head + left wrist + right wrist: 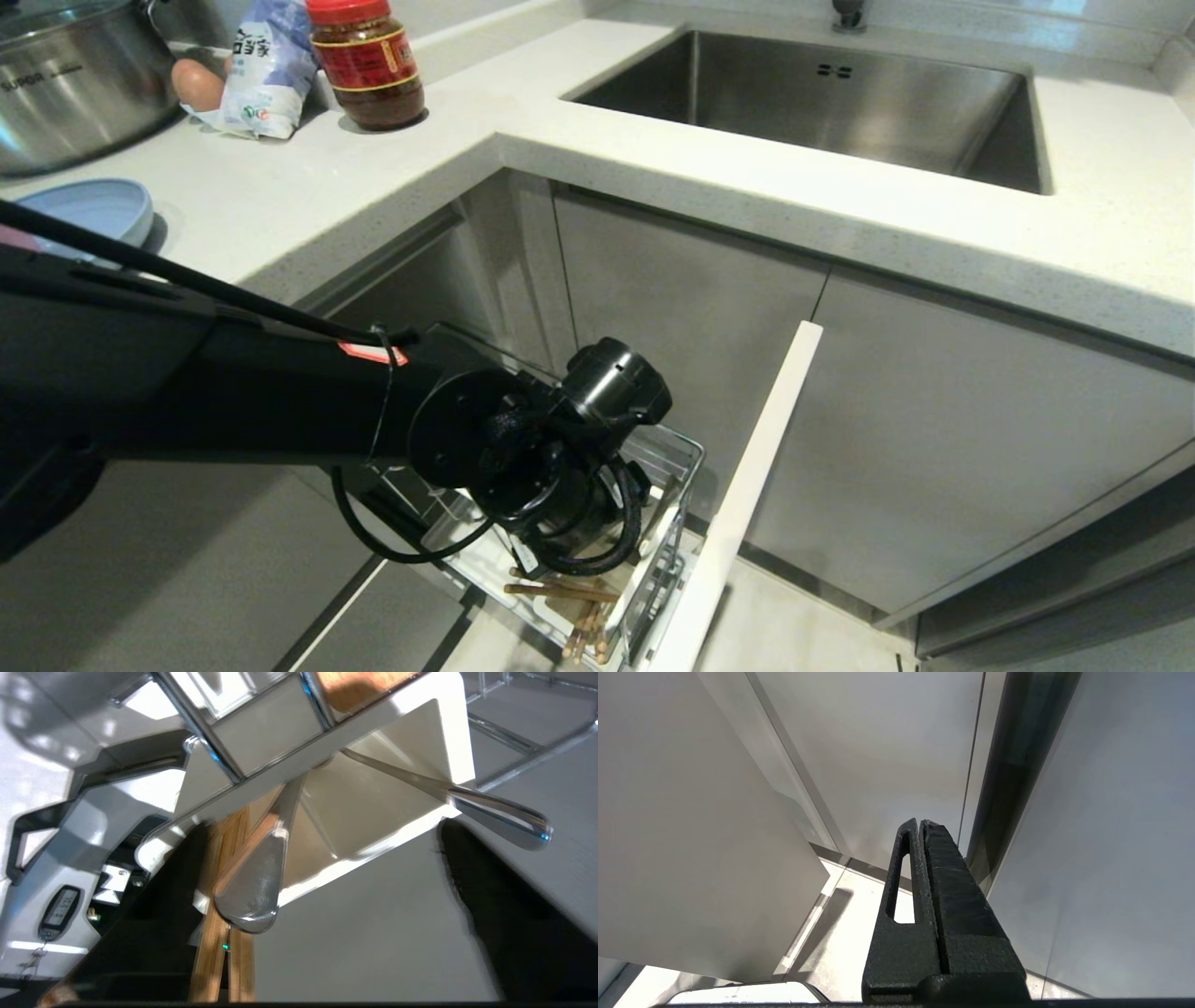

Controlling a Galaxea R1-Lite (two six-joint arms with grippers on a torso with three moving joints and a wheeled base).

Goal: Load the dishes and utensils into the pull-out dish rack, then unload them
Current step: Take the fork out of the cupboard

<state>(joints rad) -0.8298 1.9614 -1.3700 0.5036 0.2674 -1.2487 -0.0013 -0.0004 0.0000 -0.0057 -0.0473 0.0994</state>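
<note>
In the lower middle of the head view, the left gripper (569, 523) reaches down into the pull-out dish rack (686, 457), which stands drawn out from the cabinet with its narrow white front panel (747, 485) running diagonally beside it. The arm's black wrist hides most of the rack from above. In the left wrist view the fingers (514, 914) stand spread wide, released and grasping nothing, one on each side of the white utensil cup (387, 826). The cup holds the cutlery upright so that handles stick out where they can be grasped. Two silver metal handles show: one broad handle (254, 891) in the centre of the frame, between the fingers, and a second (504, 816) leaning off toward the right of the frame. Which of them is the fork cannot be told, as the heads are hidden in the cup. Several wooden chopsticks (224, 914) lean out of the cup just beside the central handle. Judging by the spread fingers, the gripper is probably lined up to take a utensil.

In the upper left of the head view, one light blue plate (93, 210) lies on the bench (373, 177), outside the rack. A bit of the pink bowl shows at the left edge, by the plate.

The right gripper (924, 830) is parked beside the cabinet fronts, its fingers clenched together on nothing.
</note>
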